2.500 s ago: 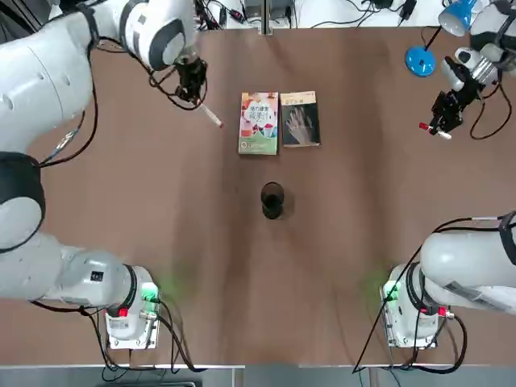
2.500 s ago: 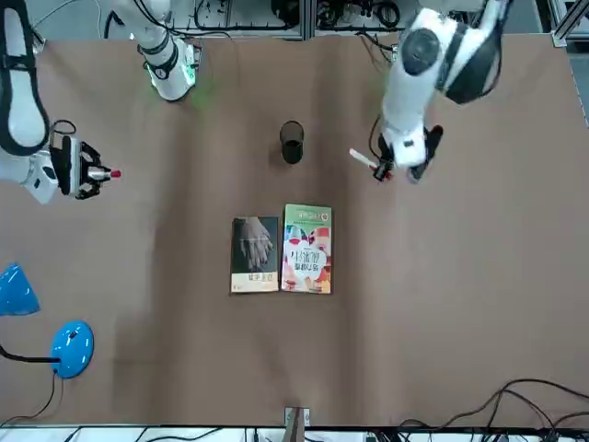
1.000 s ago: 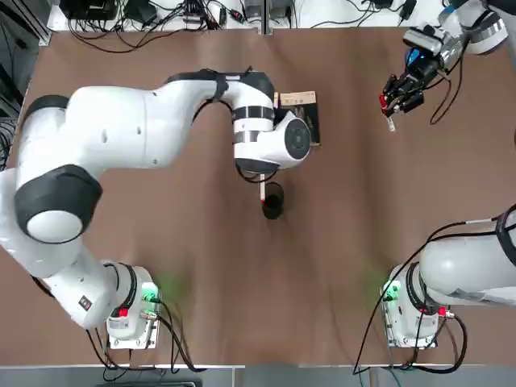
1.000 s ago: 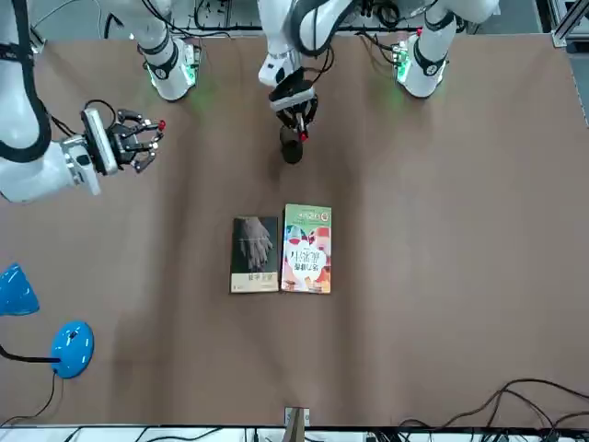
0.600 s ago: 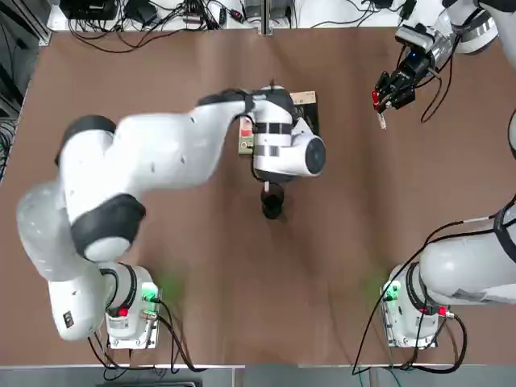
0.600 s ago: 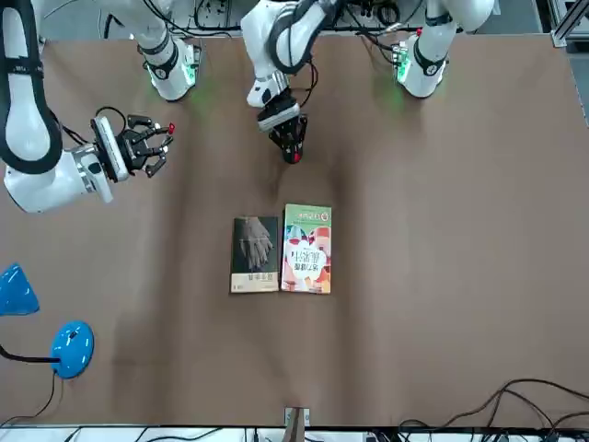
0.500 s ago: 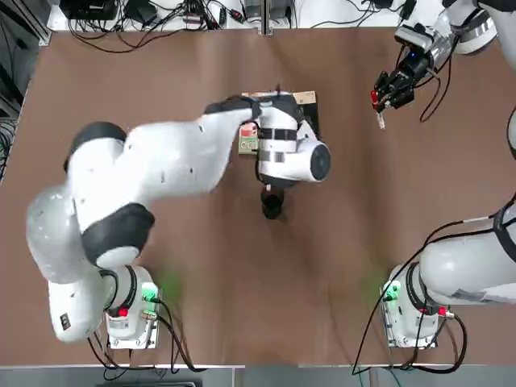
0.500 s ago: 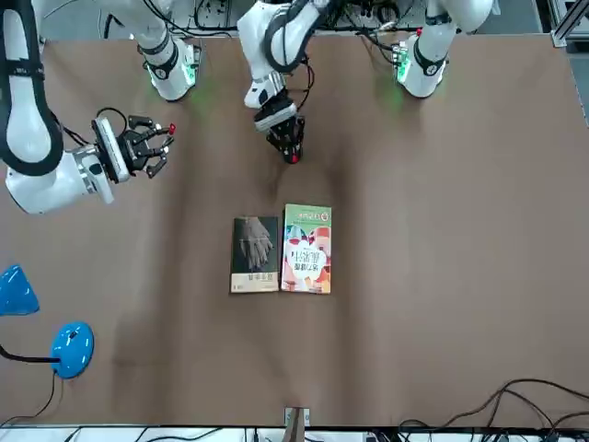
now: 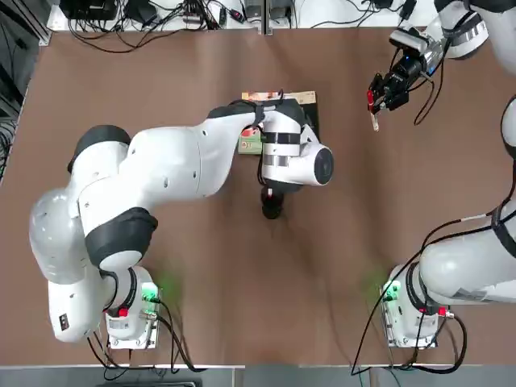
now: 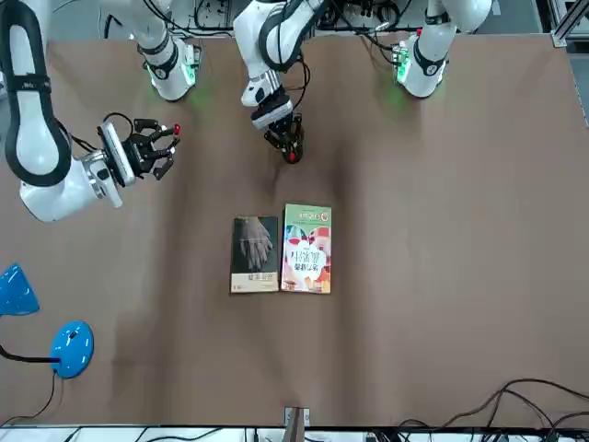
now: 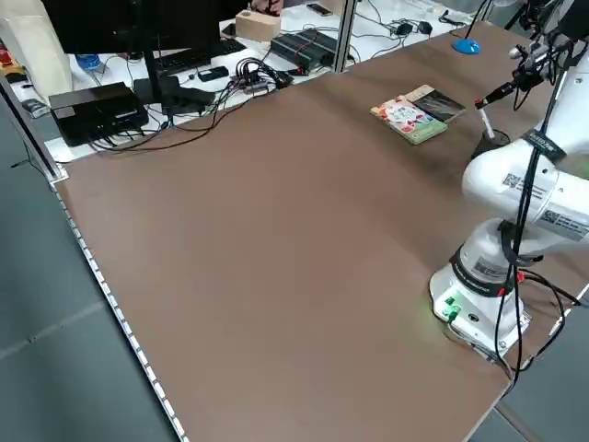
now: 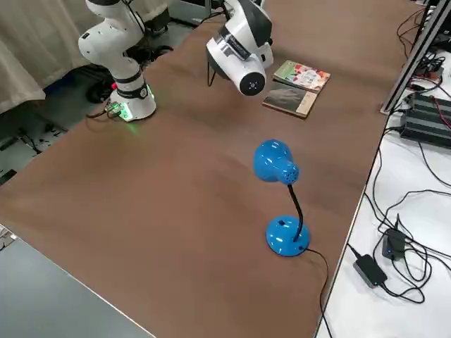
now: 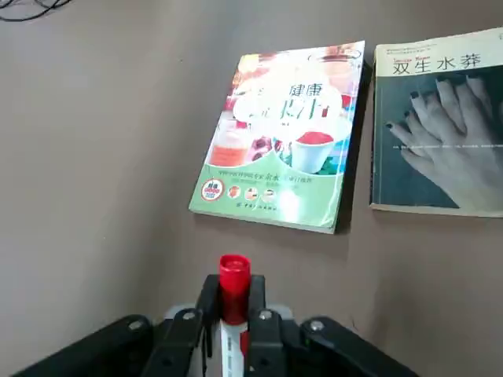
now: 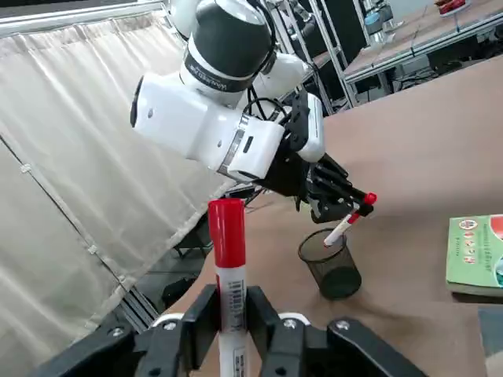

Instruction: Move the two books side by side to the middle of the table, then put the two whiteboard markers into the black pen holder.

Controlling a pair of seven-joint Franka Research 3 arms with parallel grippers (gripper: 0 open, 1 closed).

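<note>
The two books lie flat and side by side on the brown worktop (image 10: 442,276), toward the middle of its far half, long edges just beside each other; the colourful green book (image 10: 307,249) sits on the robot's left, the dark grey-green book (image 10: 255,254) with the pale hand on its right; the left wrist view shows both covers face up. The black pen holder (image 14: 331,264) stands upright near the centre of the worktop, nearer the robot than the books and apart from them; it is a mesh cup. The left tool (image 10: 286,145) hangs directly over the holder, clamped on one whiteboard marker (image 14: 346,219); the right wrist view shows this marker tilted, red cap uppermost, its lower end at or just inside the holder's rim; whether it touches the rim cannot be told. The left arm's large white body covers part of the green book in the top view. The right tool (image 9: 379,95) is raised above the far right part of the worktop, well apart from the holder and the books; its fingers (image 14: 194,319) are closed on the second whiteboard marker (image 14: 228,271), red cap protruding beyond the fingertips. A blue desk lamp (image 12: 282,204) stands at the far right corner; cables run along the far edge.
</note>
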